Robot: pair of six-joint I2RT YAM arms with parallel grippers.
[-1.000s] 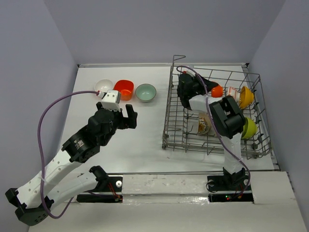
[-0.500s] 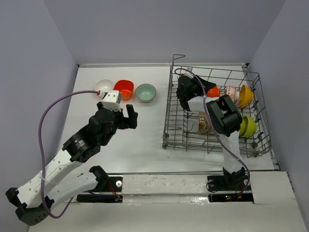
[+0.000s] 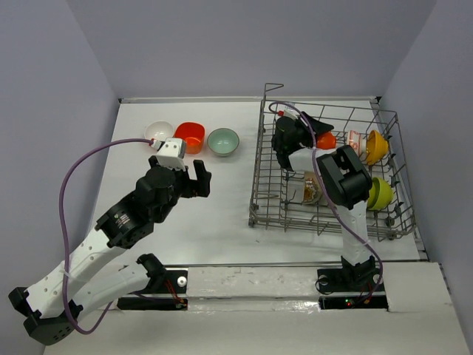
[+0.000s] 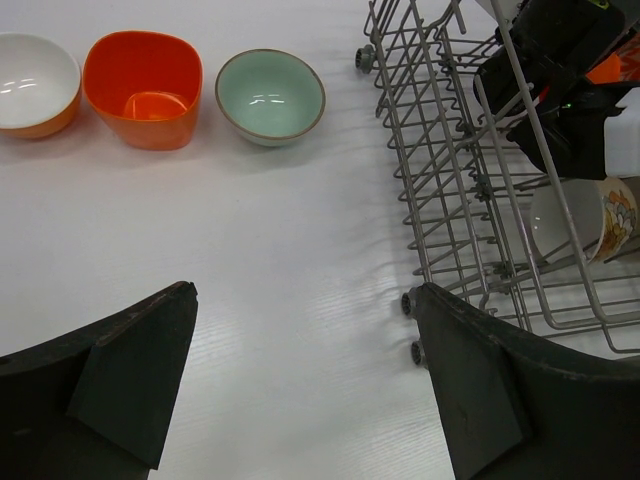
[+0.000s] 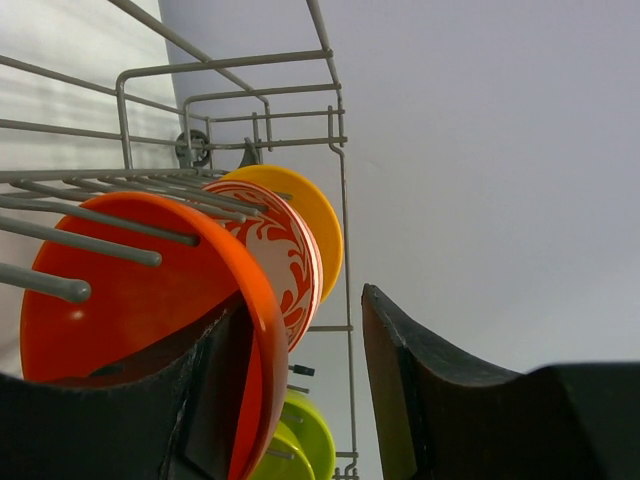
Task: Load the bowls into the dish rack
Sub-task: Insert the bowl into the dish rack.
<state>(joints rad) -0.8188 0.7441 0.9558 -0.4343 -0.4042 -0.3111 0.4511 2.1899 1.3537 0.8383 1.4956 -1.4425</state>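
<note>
The red-orange bowl point(image 5: 130, 300) stands on edge among the tines at the far side of the dish rack point(image 3: 259, 174), its hollow turned toward my right wrist camera. Its rim lies between the fingers of my right end effector point(image 5: 305, 310). 1 finger point(image 5: 220, 390) is inside the hollow, close against the wall. The other is clear of the outside with open air between, so my jaws are partly spread and do not clamp the bowl.

Just right of it in the same row stands the white bowl with a red pattern point(image 5: 285, 255), and right of that the orange-yellow bowl point(image 5: 315, 215), both on edge. A lime green bowl point(image 3: 380, 194) sits at the right side of the rack, nearer to me. From the wrist view I cannot tell whether the green there is 1 bowl or 2. Under my right arm, in the near part of the rack, a white printed bowl point(image 4: 600, 215) lies on its side.

The rack takes up the right half of the white table point(image 3: 222, 214). On the far left part of the table 3 bowls stand upright in a row. The white bowl point(image 4: 35, 80) is leftmost, the squarish red-orange bowl point(image 4: 145, 85) is just beside it, and the pale teal bowl point(image 4: 270, 95) stands a little apart on the right.

My left end effector point(image 4: 305, 295) hovers over bare table, nearer to me than that row and left of the rack. Its jaws are spread wide with nothing between them.
</note>
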